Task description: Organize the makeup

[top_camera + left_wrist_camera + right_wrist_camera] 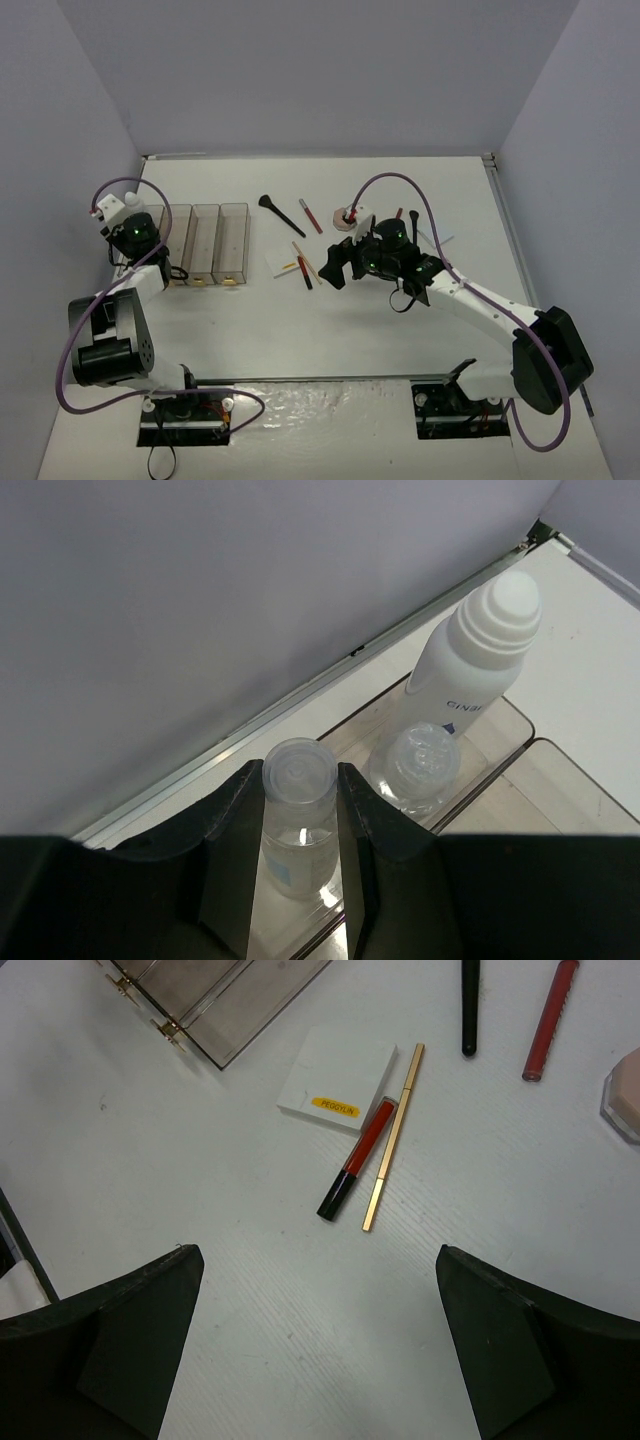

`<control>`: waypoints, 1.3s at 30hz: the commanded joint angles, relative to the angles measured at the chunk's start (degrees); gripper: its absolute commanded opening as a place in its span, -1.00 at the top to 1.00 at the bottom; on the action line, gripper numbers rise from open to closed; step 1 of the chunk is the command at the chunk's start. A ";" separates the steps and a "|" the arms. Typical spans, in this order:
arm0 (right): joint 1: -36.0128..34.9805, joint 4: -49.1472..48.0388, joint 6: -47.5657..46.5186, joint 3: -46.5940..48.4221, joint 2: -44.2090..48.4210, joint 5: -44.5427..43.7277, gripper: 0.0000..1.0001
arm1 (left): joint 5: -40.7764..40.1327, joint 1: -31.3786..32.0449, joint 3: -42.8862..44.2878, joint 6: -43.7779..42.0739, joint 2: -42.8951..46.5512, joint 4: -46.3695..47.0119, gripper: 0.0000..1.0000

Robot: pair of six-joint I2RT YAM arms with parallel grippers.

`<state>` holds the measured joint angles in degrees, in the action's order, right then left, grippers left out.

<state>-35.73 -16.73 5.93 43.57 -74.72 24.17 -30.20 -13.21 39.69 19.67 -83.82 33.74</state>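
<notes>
Left gripper [298, 772] fingers [225, 860] are seen nearest, at 6 o'clock in the left wrist view. The jaws are narrowed and clamped on a small clear bottle [297, 825] just under its clear cap. The bottle's base is seen inside a clear bin [505, 735]. In the same bin, a second clear bottle [420, 765] is found at 2 o'clock of the held one, with a white roll-on bottle [470, 670] touching it further out at 1 o'clock. Right gripper [315, 1250] is spread fully wide with nothing held, and is hung above the bare table [120, 1160]. From its gap, a white pad [335, 1085] with a yellow label is seen at 12 o'clock. A red tube [358, 1155] with a black cap and a gold pencil [393, 1135] are laid side by side against the pad's 4 o'clock corner. A black brush [469, 1005] tip and a red pencil [550, 1020] are seen at 1 o'clock, and a pink compact [622, 1100] is cut off at 2 o'clock. In the top view, a row of bins [207, 245] is set at 9 o'clock of the loose makeup.
</notes>
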 commanded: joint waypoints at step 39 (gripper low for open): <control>1.44 4.73 2.32 -0.15 9.40 -23.86 -1.00 | 12.44 42.65 23.85 14.99 14.34 -48.24 -0.89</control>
<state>-35.29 -10.69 6.38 43.54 -69.09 6.78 -20.00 25.81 61.69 30.34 -65.20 -10.90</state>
